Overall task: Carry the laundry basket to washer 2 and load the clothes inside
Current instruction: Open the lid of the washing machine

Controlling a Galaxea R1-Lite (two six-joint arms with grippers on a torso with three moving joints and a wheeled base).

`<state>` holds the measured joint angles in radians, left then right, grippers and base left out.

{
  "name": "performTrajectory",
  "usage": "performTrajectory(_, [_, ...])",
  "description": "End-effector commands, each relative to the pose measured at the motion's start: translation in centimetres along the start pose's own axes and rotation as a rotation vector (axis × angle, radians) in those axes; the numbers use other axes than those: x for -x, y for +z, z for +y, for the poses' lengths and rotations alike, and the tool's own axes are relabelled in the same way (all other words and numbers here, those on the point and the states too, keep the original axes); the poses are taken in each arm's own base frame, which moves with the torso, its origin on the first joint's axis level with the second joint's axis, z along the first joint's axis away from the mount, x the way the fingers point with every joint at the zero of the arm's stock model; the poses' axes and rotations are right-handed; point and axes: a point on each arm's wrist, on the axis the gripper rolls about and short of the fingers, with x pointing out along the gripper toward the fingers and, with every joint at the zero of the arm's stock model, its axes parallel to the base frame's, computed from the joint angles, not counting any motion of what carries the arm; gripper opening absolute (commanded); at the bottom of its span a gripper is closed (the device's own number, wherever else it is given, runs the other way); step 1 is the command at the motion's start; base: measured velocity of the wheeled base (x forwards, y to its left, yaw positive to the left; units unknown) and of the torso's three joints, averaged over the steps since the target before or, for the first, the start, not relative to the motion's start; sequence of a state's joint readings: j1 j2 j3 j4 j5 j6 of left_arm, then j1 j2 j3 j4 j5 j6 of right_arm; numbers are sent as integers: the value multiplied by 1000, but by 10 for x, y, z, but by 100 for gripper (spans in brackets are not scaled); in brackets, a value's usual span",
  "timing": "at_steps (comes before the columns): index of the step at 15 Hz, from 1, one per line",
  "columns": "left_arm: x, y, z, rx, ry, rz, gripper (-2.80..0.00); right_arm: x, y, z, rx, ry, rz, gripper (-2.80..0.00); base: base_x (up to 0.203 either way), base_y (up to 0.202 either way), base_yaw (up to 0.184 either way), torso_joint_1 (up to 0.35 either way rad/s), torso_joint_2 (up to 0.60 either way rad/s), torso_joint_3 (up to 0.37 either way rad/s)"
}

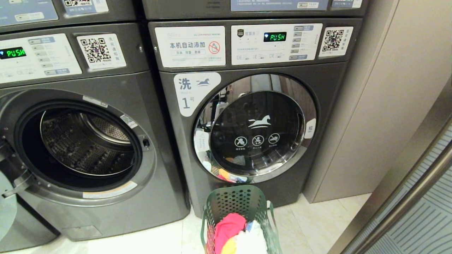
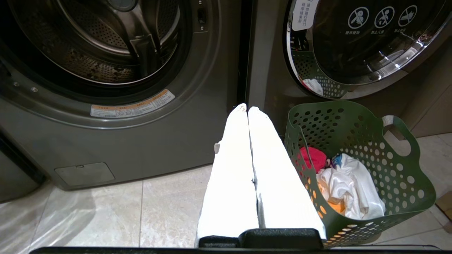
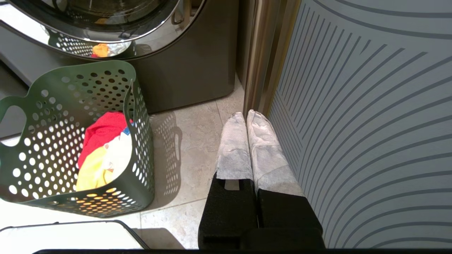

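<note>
The dark-green laundry basket [image 1: 243, 204] [image 2: 353, 123] [image 3: 53, 116] stands on the tiled floor against the grey washer labelled "1" [image 1: 254, 130], whose chrome-rimmed door is closed. The clothes [image 1: 229, 225] [image 2: 349, 183] [image 3: 102, 130] lie inside it: red-pink, yellow-orange and white. To the left stands a like grey washer [image 1: 155, 116] [image 2: 106, 46] with its drum open. No number shows on it, so I cannot tell whether it is washer 2. My left gripper [image 2: 247, 108] hangs shut and empty just left of the basket. My right gripper [image 3: 246, 113] is shut and empty, right of the basket. Neither shows in the head view.
A striped glass door panel [image 1: 423, 211] [image 3: 370, 123] stands close beside my right gripper, with a metal frame post [image 3: 257, 53] ahead of it. A beige wall panel [image 1: 370, 106] flanks washer "1". The open washer's door [image 1: 7, 208] juts out at the far left.
</note>
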<state>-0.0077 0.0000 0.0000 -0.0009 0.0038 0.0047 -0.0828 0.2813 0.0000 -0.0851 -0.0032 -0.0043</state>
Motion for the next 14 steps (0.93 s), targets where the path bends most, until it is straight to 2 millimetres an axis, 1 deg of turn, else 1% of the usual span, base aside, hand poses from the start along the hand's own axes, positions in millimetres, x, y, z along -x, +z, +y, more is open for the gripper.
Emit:
performTrajectory(1, [0, 0, 0, 2, 1, 2, -280, -2, -9, 0, 0, 0, 32, -280, 0, 0, 0, 0, 0, 0])
performTrajectory(12, [0, 0, 0, 5, -1, 1, -280, -2, -9, 0, -1, -1, 33, -280, 0, 0, 0, 0, 0, 0])
performTrajectory(14, [0, 0, 0, 5, -1, -1, -280, -2, -9, 0, 4, 0, 34, -280, 3, 123, 1, -1, 2, 5])
